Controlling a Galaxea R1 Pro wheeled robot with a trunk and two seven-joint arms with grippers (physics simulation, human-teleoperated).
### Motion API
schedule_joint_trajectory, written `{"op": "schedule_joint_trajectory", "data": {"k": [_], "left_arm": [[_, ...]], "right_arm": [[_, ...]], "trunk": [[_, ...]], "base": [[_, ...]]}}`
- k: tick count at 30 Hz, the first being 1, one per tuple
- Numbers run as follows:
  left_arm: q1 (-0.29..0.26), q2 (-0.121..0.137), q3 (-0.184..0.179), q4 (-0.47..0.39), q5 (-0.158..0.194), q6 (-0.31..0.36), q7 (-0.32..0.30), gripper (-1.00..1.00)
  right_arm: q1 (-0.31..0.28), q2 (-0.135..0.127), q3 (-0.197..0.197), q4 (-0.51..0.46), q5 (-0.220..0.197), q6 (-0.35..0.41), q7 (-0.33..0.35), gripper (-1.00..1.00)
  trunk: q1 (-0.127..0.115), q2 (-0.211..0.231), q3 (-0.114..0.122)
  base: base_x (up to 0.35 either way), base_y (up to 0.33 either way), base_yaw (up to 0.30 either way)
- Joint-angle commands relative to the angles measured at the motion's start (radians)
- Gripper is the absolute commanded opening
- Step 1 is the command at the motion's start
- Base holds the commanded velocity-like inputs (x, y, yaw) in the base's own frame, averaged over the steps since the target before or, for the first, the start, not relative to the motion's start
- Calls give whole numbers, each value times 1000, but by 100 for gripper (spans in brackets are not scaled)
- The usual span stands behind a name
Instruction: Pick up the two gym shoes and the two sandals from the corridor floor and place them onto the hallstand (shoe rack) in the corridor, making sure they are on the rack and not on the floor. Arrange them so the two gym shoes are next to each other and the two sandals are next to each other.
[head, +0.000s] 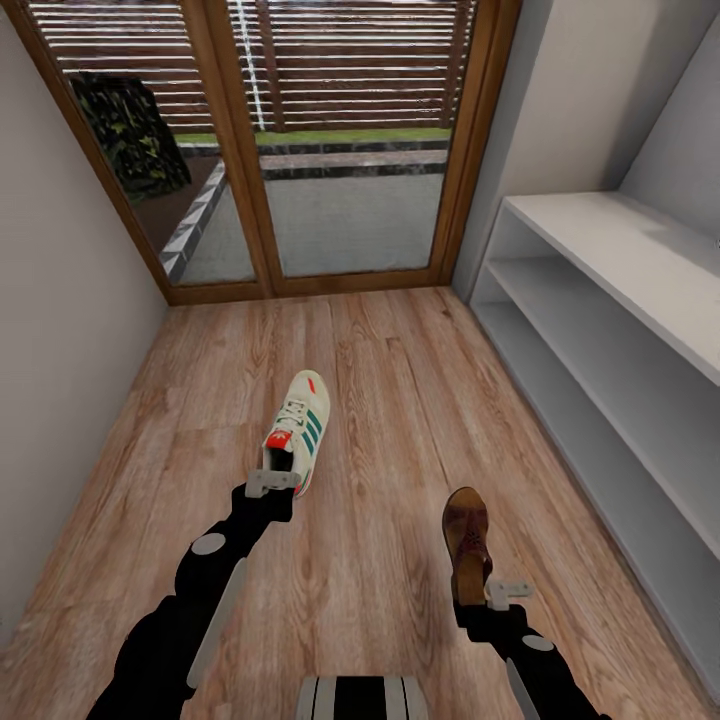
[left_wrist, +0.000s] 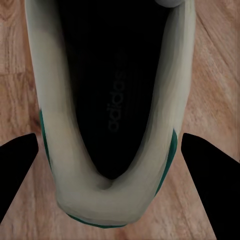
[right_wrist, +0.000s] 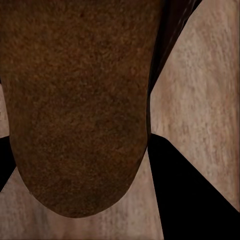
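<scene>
Both arms reach forward and down, the left gripper (head: 271, 484) and right gripper (head: 505, 592) with fingers spread apart.

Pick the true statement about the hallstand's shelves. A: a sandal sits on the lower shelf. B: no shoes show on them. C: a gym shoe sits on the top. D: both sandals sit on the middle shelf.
B: the hallstand shows bare shelves, while the gym shoe and the sandal are held in the grippers above the corridor floor.

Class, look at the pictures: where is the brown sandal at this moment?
In the head view the sandal is held above the corridor floor, right of the gym shoe, in the right gripper and short of the hallstand.
</scene>
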Motion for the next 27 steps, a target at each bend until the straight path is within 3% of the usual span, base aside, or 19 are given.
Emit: {"op": "schedule_joint_trajectory", "data": {"k": [1,27], "left_arm": [[0,0,0,0,0,0,-1,-100],[0,0,2,0,0,0,1,-100]], "right_arm": [[0,0,0,0,-3,0,-2,-100],[0,0,-1,-2,-11,0,-3,-100]], "trunk": [[-4,7,5],[-104,189,127]], "base": [[0,0,0],[0,0,0]]}}
